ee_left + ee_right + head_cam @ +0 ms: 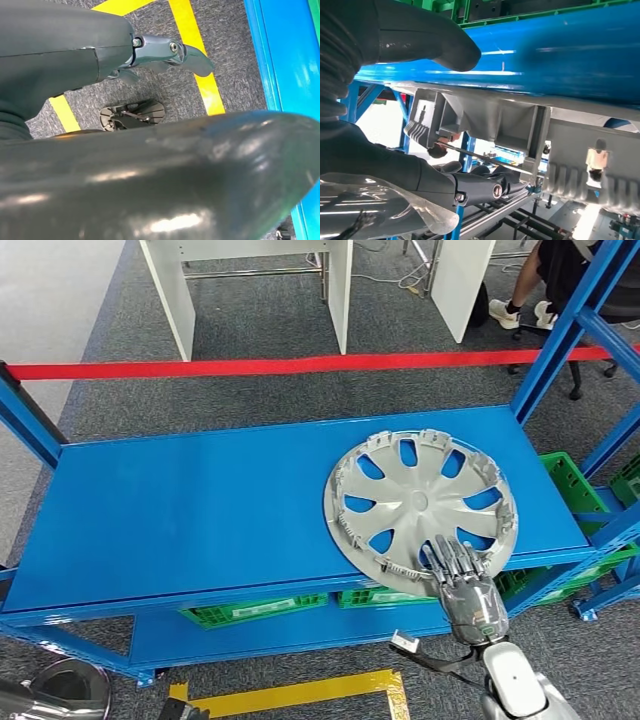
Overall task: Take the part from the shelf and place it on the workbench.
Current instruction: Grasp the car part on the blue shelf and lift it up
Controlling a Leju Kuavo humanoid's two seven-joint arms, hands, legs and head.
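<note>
A silver wheel cover (421, 508), the part, lies flat on the top board of the blue shelf (189, 500), toward the shelf's right end. Its near rim juts slightly past the shelf's front edge. Spoke openings show the blue board through them, and small clips ring its edge.

The right hand (462, 580) comes up from below at the front edge and meets the near rim of the wheel cover. In the head view its silvery grey fingers (451, 555) lie spread on top of the rim. In the right wrist view, the thick grey thumb (433, 40) sits on one side of the cover's ribbed rim (478, 120) and the darker fingers (486, 186) on the other, so the rim lies between them; whether they actually clamp it cannot be told.

The left hand (166, 52) hangs low beside the robot's body, above grey carpet and yellow floor tape (196, 55). Its fingers carry nothing, but how far apart they are cannot be told.

Green crates (253, 610) sit on the lower level under the top board. A red tape (302, 366) stretches across behind the shelf, with white furniture (249, 280) beyond it. A person's legs and shoes (521, 300) show at the far right.
</note>
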